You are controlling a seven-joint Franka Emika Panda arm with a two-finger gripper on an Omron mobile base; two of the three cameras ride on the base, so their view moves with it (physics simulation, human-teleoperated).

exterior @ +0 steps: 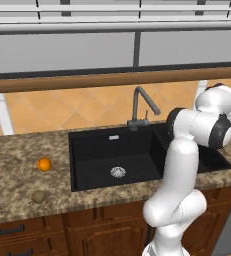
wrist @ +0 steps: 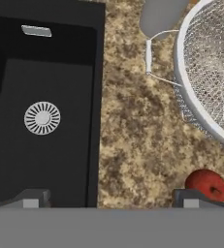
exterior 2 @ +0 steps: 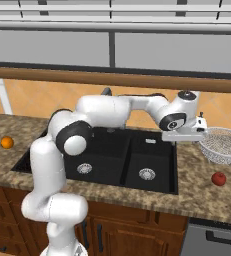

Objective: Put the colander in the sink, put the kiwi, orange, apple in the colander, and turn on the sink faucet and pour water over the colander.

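The silvery mesh colander (exterior 2: 223, 145) stands on the granite counter right of the black sink (exterior 2: 137, 155). In the hand view, the colander (wrist: 208, 72) turns a wire handle toward the basin. The red apple (exterior 2: 218, 178) lies on the counter in front of it. My gripper (exterior 2: 187, 139) hovers open over the strip of counter between the sink's right basin (wrist: 45, 160) and the colander, fingers empty, the apple (wrist: 206, 184) by one fingertip (wrist: 191, 198). Left of the sink lie the orange (exterior: 44, 164) and, nearer the front edge, the kiwi (exterior: 38, 196). The faucet (exterior: 139, 107) rises behind the sink.
Granite counter (wrist: 133, 135) runs on both sides of the sink. A pale grey rounded object (wrist: 159, 17) stands just beyond the colander's handle. A tiled wall and a wooden ledge rise behind the faucet. Wooden cabinets sit below the counter.
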